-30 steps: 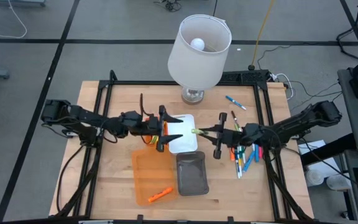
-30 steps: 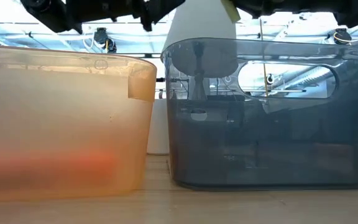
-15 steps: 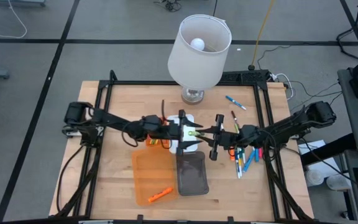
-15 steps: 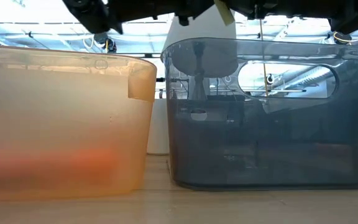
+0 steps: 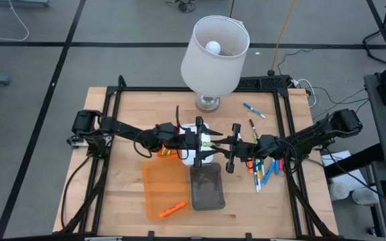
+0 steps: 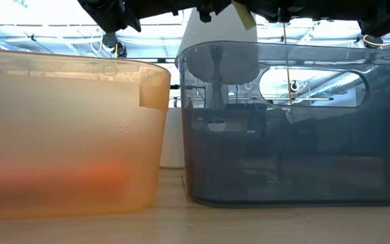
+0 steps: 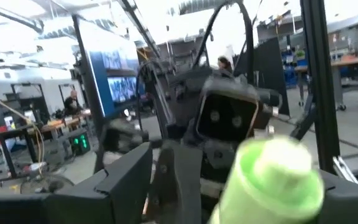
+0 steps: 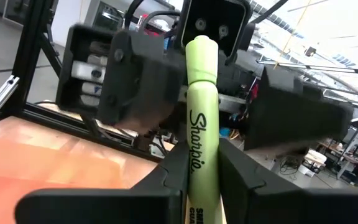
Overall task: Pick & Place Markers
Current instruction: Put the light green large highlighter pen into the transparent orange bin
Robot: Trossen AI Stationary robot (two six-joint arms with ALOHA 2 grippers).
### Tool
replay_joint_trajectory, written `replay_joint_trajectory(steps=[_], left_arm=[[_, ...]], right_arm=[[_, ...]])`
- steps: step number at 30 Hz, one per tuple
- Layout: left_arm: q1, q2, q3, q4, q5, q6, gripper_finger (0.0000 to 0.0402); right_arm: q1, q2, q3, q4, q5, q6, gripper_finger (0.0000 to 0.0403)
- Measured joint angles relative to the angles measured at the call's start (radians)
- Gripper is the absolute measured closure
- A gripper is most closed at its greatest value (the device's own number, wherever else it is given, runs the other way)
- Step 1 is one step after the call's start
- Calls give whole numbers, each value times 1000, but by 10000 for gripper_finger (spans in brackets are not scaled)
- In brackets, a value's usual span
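Observation:
A yellow-green highlighter point(image 5: 211, 142) is held level in the air over the white tray point(image 5: 200, 152), between my two grippers. My right gripper point(image 5: 225, 142) is shut on it, coming from the table's right. My left gripper point(image 5: 202, 142) comes from the left and is open. Its two fingers point(image 8: 129, 81) stand on either side of the highlighter's free capped end point(image 7: 272, 177) without touching it. Several more markers point(image 5: 263, 167) lie on the table at the right. One orange marker point(image 5: 173, 209) lies in the orange tray point(image 5: 154, 182). My right gripper pinches the highlighter's barrel point(image 8: 199, 163) between its two fingers, at the printed lettering. The fingers come level from the table's right and lie along the highlighter. Its capped end sticks out past the fingertips toward the left. It is lifted clear, roughly level.
A grey tray point(image 5: 206, 187) stands next to the orange tray near the front. A lamp point(image 5: 214, 53) with a white shade stands at the table's far edge. A blue marker point(image 5: 253, 110) lies far right. A black frame point(image 5: 119, 94) rims the table.
My left gripper has gone toward the table's right, toward the highlighter, and its open fingers now flank the highlighter's free end. My right gripper has kept its hold on the highlighter and stayed nearly in place.

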Motion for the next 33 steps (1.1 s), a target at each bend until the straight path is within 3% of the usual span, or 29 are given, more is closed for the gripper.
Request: replay_joint_trajectory(steps=[5,12,17,20,26,33], left_arm=[[-15,1,0,-18,-2,64,179],[-41,0,0,-14,-10,157,358],[-54,-5,-1,-19,-30,200,362],[-67,-32,-1,-83,-82,241,357],[-96,-177,0,-332,-159,266,361],[-157,-322,-1,-693,-261,151,361]], right_arm=[[0,0,0,-1,0,0,357],[2,0,0,-5,-9,4,357],[2,0,0,-7,-12,-4,356],[1,2,2,-11,-12,-7,326],[0,0,0,-19,12,-3,253],[5,-1,0,-30,15,0,221]])
